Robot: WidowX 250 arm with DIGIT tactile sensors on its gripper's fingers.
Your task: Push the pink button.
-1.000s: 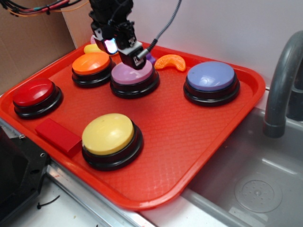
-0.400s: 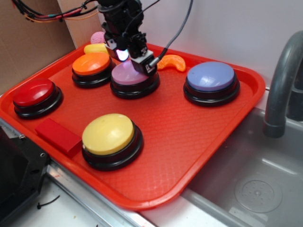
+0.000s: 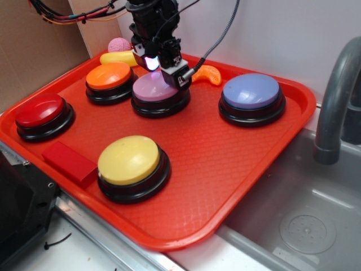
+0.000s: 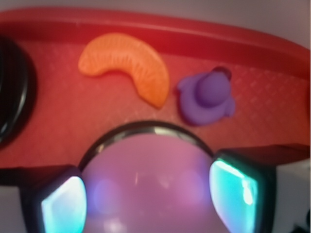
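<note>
Wrist: pincer (image 4: 146, 194) spread open (empty) over pink button (image 4: 146, 184), far rim clear.

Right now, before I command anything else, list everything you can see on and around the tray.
tray: 1, red, beside the sink
pink button: 1, pale pink dome, tray centre-rear, under the end effector
orange button: 1, rear left
red button: 1, far left
yellow button: 1, front
lavender-blue button: 1, right
red block: 1, front-left edge
orange segment: 1, rear
purple toy: 1, rear, wrist view
yellow banana-like piece: 1, rear left
pink ball: 1, rear left
sink: 1, grey, right
faucet: 1, grey
end effector: 1, black, fingers apart over pink button
</note>
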